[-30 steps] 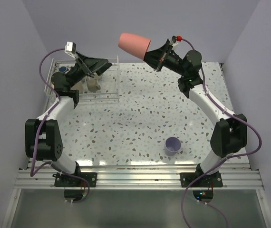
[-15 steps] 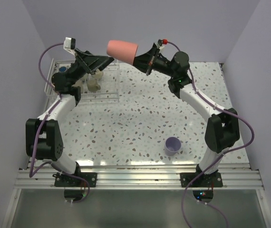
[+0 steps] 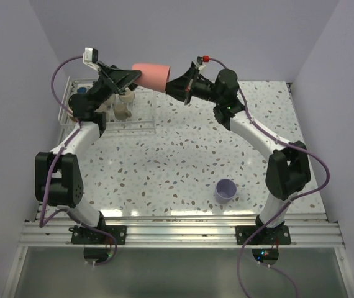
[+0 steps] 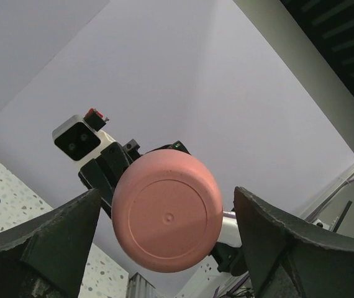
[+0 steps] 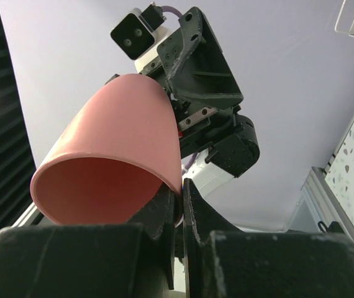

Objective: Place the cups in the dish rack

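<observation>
We pass the pink cup from arm to arm above the dish rack, far left
The left gripper holds its jaws apart either side of the cup's base, not touching it; the cup hangs with its long axis level, base pointing left, mouth right, its rim wall pinched tight by the right gripper. Next, we judge, the left jaws must clamp before the right lets go; a lavender cup sits near right
</observation>
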### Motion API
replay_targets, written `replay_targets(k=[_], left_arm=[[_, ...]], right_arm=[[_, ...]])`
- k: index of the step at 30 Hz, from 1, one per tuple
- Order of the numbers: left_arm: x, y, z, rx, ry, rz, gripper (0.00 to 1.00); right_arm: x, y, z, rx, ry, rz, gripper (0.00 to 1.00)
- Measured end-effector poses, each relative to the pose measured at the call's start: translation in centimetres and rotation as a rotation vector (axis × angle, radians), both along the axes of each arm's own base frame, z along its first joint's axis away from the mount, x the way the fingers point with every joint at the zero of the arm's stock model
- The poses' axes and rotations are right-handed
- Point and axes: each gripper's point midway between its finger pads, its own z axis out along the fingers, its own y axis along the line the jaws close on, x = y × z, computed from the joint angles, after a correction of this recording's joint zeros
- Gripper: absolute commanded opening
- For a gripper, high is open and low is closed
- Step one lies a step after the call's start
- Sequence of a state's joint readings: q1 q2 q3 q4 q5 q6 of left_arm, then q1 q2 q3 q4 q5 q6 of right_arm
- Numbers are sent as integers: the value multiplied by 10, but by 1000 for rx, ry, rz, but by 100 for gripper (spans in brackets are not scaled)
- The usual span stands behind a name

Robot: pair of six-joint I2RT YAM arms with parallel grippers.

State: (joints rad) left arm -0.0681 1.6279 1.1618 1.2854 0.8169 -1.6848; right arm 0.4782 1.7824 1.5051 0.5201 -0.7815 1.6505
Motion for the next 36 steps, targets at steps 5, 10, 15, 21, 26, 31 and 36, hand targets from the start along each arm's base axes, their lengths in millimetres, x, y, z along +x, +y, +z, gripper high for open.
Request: replay_targets(k=[5, 10, 15, 21, 26, 31, 36], left_arm=[[0, 0, 1, -1, -2, 3, 62], [0, 1, 1, 0, -4, 5, 27], [-1, 1, 2, 1, -7, 6, 9], [-8, 0, 6, 33, -68, 20, 0], [-15, 8, 14, 92, -134, 78, 0], [-9, 29, 19, 135, -165, 159, 0], [18, 42, 16, 242, -140, 251, 0]], right_arm=[[2, 1, -6, -14, -1, -1, 0], [2, 1, -6, -18, -13, -6, 0], [2, 2, -6, -24, -19, -7, 18], [5, 2, -22, -93, -23, -16, 80], [11, -16, -38, -183, -18, -41, 91], [23, -66, -32, -264, -51, -149, 91], [18, -89, -34, -346, -78, -200, 91]])
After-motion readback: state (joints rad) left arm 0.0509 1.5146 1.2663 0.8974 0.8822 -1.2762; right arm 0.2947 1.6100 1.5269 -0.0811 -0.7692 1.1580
